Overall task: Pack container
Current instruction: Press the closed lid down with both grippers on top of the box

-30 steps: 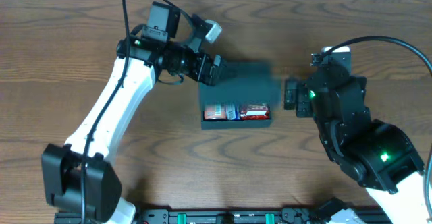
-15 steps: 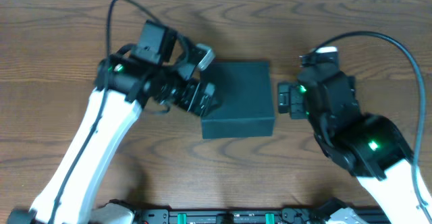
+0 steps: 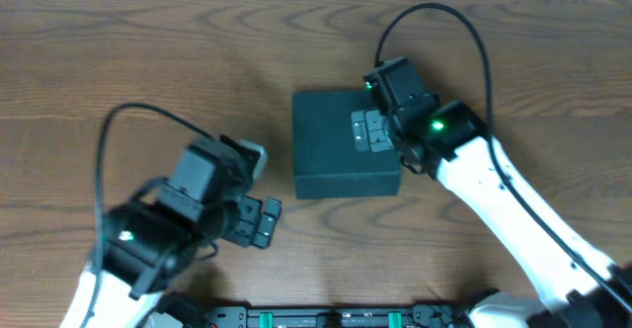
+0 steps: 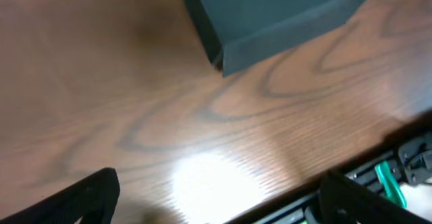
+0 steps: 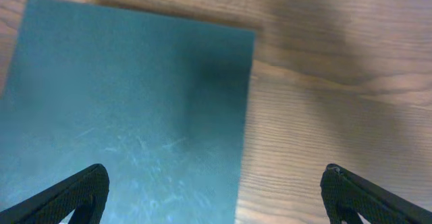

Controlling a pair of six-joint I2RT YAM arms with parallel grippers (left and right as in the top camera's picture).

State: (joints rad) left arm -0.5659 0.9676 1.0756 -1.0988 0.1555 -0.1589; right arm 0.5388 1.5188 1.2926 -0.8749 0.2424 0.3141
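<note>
The container [image 3: 331,160] is a dark teal square box in the middle of the table, its flat lid down. My right gripper [image 3: 369,131] hovers open above the right part of the lid. In the right wrist view the teal lid [image 5: 128,96] fills the left, and the right gripper [image 5: 217,197] straddles its right edge with nothing between the fingertips [image 5: 81,193]. My left gripper [image 3: 259,221] is open and empty, low on the left, apart from the box. The left wrist view shows a container corner [image 4: 270,15] at the top, far from the left gripper [image 4: 219,204].
A black rail [image 3: 326,318] with green clips runs along the table's front edge; it also shows as the rail [image 4: 405,173] in the left wrist view. The right arm's cable [image 3: 434,17] arcs over the table behind the box. Bare wood table [image 3: 118,81] surrounds the box.
The lid, open a second ago with snack packs showing, now lies shut. My left arm has pulled back to the lower left. My right gripper has moved from the box's right side to over the lid.
</note>
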